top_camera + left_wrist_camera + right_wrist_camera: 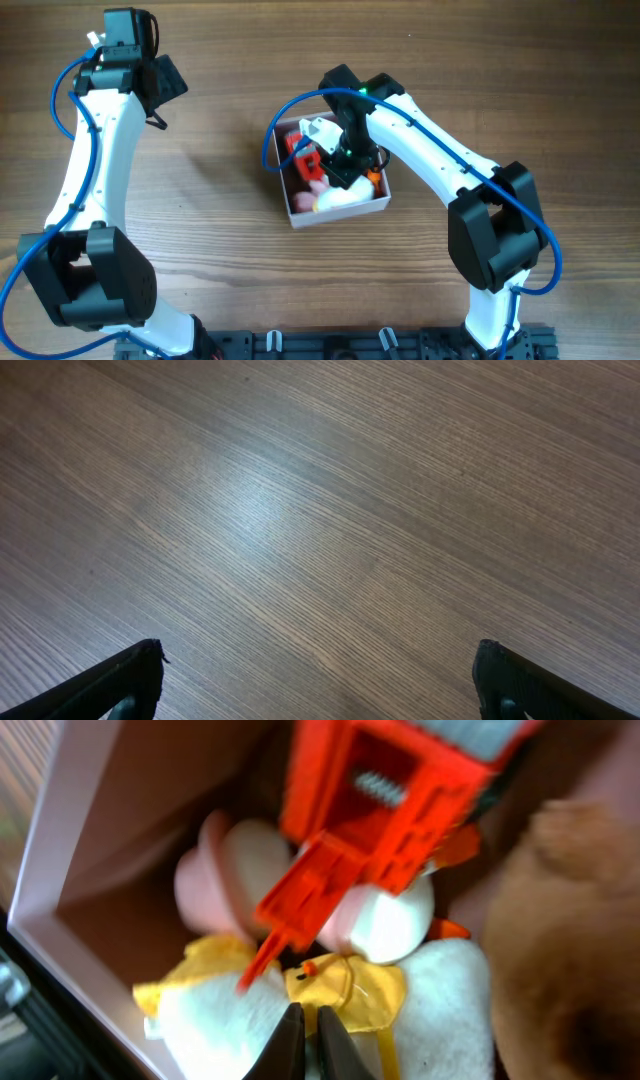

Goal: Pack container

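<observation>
Wooden bench [220,200], seen whole only in the overhead view, carrying two white-and-black arms with blue cables: left arm [95,150] reaching toward the far left corner, right arm [430,150] bent inward over the centre. The container [340,212], a small square box with white outer walls, stands just right of centre on the bench, well apart from the left arm. The overhead view hides much of its contents beneath the right arm; the right wrist view shows the dusty pink inner wall [120,810] and the toys crowded inside. An orange-red plastic toy [390,810] lies tilted on top, over a pink-and-white rounded toy [250,870]; a brown plush [560,940], blurred, fills the right side; a white plush with yellow cloth [220,1020] lies nearest the camera. Right hand [310,1042] is lowered into the box, directly above the yellow cloth, its fingers [288,1045] drawn together with only a sliver between them; whether they pinch the cloth cannot be told. Left hand [318,685], a dark shape in the overhead view [165,80], hangs over bare wood in its own wrist view, fingers [130,680] spread wide apart, holding nothing.
</observation>
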Robot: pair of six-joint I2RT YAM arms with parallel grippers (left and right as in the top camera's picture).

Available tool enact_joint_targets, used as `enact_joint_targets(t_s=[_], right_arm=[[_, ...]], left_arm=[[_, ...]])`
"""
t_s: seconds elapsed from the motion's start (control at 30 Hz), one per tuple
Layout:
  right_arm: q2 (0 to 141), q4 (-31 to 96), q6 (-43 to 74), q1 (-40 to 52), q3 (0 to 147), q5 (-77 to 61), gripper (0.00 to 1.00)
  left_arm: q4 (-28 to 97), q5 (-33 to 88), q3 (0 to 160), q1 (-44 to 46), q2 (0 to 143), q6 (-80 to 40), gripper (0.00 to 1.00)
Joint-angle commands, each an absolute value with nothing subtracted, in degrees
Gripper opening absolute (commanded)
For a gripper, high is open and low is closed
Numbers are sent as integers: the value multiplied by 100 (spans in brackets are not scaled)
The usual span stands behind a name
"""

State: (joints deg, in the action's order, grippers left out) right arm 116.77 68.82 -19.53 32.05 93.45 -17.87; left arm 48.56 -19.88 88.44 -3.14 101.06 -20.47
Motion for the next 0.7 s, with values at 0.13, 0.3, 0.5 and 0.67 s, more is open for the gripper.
enact_joint_targets(t_s=[0.13, 0.3, 0.5, 0.67], right_arm=[[11603, 5975, -1734, 3208, 9260, -1503, 4], [11581, 5782, -1365, 3201, 9598, -1500, 4], [11559, 5916, -1142, 3201, 9863, -1553, 4], [11559, 6233, -1037, 3177, 9863, -1446, 4]], left_arm=[[4847, -2040, 8801, -333, 10130, -1997, 100], [4847, -2040, 8801, -333, 10130, -1997, 100], [4847, -2040, 8801, -333, 10130, -1997, 100], [4847, -2040, 8801, -333, 10130, -1997, 100]])
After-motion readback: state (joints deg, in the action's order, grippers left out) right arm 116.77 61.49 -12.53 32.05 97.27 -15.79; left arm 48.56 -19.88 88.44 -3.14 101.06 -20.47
